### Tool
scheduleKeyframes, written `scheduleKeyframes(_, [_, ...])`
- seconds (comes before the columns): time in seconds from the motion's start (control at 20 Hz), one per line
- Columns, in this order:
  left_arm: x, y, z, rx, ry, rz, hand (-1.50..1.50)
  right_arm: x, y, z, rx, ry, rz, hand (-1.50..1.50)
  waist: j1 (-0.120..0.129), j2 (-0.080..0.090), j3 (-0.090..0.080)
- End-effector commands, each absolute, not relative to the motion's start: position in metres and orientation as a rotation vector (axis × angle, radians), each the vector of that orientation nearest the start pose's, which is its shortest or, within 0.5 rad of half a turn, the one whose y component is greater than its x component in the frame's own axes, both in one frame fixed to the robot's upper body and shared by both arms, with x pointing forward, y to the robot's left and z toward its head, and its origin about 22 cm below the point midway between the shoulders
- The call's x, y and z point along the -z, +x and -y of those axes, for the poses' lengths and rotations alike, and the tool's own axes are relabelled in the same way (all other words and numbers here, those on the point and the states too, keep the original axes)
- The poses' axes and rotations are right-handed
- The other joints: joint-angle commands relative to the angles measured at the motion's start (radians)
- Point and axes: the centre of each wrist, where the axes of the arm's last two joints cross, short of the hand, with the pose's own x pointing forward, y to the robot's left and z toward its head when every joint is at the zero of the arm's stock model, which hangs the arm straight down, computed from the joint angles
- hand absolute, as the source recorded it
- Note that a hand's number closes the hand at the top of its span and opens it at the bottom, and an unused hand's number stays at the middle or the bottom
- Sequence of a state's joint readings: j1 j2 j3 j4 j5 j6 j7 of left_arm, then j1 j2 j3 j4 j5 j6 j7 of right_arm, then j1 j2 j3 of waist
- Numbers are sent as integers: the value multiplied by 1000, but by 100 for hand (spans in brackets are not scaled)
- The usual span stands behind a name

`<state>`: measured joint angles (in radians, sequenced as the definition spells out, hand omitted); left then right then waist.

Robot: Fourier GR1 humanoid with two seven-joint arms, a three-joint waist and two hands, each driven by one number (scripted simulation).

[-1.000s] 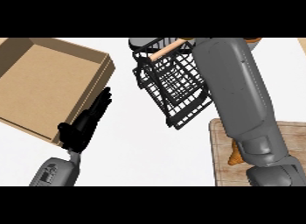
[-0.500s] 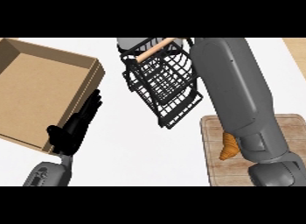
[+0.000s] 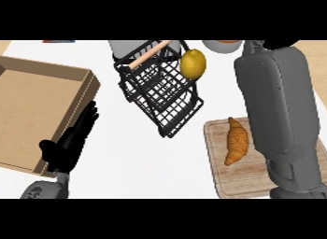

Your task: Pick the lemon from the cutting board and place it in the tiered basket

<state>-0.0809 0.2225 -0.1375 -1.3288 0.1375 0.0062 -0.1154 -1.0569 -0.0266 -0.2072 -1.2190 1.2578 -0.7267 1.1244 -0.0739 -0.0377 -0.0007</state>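
Note:
The yellow lemon (image 3: 192, 64) sits at the upper right corner of the black wire tiered basket (image 3: 159, 95), against its top tier, with no hand touching it. My right forearm (image 3: 275, 107) runs up the right side over the wooden cutting board (image 3: 308, 165). Only a black scrap of my right hand (image 3: 280, 44) shows at the top edge, well to the right of the lemon. My left hand (image 3: 71, 140) rests open at the lower left, fingers straight, beside the cardboard box's edge.
A croissant (image 3: 236, 140) lies on the cutting board. A large open cardboard box (image 3: 35, 100) fills the left side. A wooden handle (image 3: 149, 52) crosses the basket's top. A white bowl (image 3: 225, 45) stands at the back.
The right arm has swung rightwards off the basket, uncovering the lemon at the basket's top right. The croissant shows fully on the board. The left hand keeps its pose.

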Motion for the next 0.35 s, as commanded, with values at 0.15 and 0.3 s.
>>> scheduleKeyframes(0.15, [41,241,-268,150,44,1484,0,-249,342,162,750,-1053,1417,-150,-36,-15,0])
scheduleKeyframes(0.3, [42,235,-272,137,16,1466,0,-238,314,184,736,-1051,1393,-150,-51,-19,2])
